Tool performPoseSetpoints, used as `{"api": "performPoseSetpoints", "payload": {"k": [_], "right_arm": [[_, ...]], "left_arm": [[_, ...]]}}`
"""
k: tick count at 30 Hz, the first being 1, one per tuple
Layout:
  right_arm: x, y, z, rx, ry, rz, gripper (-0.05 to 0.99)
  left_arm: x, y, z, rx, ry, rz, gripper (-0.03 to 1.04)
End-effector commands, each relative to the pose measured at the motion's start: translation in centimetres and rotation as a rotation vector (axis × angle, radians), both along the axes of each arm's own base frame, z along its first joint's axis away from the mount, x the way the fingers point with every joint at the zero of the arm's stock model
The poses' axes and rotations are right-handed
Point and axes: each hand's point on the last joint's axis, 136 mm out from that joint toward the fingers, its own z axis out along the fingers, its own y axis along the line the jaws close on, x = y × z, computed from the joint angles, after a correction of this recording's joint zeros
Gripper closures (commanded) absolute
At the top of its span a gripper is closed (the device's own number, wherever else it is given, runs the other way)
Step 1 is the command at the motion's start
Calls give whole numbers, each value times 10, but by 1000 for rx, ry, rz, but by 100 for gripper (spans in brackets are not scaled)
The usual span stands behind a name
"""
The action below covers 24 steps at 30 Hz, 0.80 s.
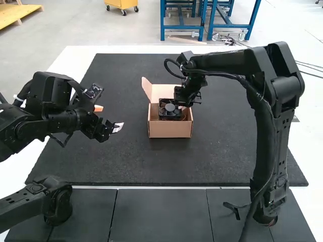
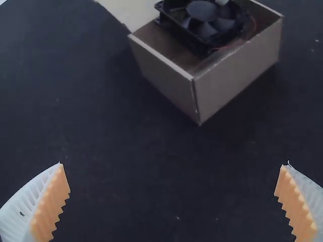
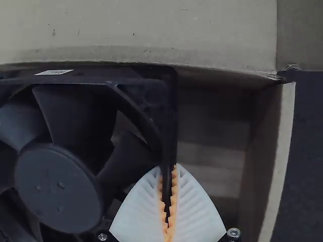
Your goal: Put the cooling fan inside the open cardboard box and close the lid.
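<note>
The right gripper (image 3: 168, 176) has its white ribbed fingers pinched together on the thin black frame edge of the cooling fan (image 3: 55, 186), the orange pads pressing it from both sides. The fan sits tilted in the mouth of the open cardboard box (image 1: 170, 129), partly down between the walls and, as far as can be judged, not yet flat on the bottom. The box's lid stands open along the far side, clear of the fan. The left gripper (image 2: 169, 199) hangs low over the black mat (image 1: 121, 156), well apart from the box on its left side, its two fingers spread wide with nothing between them. The step in hand looks like the placing of the fan; the next move likely calls for lowering it fully, letting go and lifting clear, then pushing the lid over and down onto the box
</note>
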Motion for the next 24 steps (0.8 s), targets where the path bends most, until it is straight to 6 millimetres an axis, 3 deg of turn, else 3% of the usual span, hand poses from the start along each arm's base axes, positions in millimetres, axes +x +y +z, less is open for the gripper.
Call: {"api": "performPoseSetpoints", "payload": {"k": [1,8,15,24], "right_arm": [[8,9,9,48,0,-9,95],[-1,11,1,26,45,15,95],[-22,-2,-7,-35,127,39,95],[-27,2,-15,-11,167,40,94]], "left_arm": [[1,0,11,-7,-41,-3,5],[2,-1,11,-9,-47,-5,5],[5,-2,13,-17,-64,-5,5],[9,-3,14,-28,-82,-1,5]]}}
